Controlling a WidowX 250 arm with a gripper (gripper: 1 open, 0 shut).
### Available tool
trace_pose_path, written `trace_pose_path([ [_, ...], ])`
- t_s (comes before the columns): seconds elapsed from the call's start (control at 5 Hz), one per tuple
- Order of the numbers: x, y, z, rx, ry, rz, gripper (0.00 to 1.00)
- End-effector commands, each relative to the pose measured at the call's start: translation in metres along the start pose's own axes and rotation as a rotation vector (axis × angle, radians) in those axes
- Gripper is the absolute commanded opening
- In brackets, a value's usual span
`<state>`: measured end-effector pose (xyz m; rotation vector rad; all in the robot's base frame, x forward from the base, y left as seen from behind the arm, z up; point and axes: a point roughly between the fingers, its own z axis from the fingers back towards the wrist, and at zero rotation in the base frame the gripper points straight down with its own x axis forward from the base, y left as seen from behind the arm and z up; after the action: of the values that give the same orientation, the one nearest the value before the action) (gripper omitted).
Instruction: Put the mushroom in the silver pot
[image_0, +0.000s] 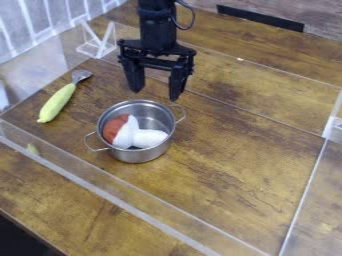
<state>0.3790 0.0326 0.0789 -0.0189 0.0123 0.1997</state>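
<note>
A black robot gripper (158, 79) hangs with jaws spread and empty, above and just behind a small shiny steel pot (160, 148) on a wooden table (254, 170). A toy mushroom with reddish-brown cap and white stem (134, 132) lies on its side inside the pot. The placement looks done; a straight upward retreat should avoid clipping the rim.

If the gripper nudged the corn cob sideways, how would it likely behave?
The corn cob looks rounded and elongated, lying flat on the table, so it would probably roll if pushed across its length. It seems a rigid toy, likely light. Its smooth skin may slip between fingers.
</note>
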Motion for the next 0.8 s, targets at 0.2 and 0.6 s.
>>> trace_pose_path([
  [0.2, 0.011, 0.005, -0.002, 0.005, -0.051, 0.016, 1.0],
  [0.6, 0.009, 0.001, -0.019, 0.015, -0.028, -0.018, 1.0],
])
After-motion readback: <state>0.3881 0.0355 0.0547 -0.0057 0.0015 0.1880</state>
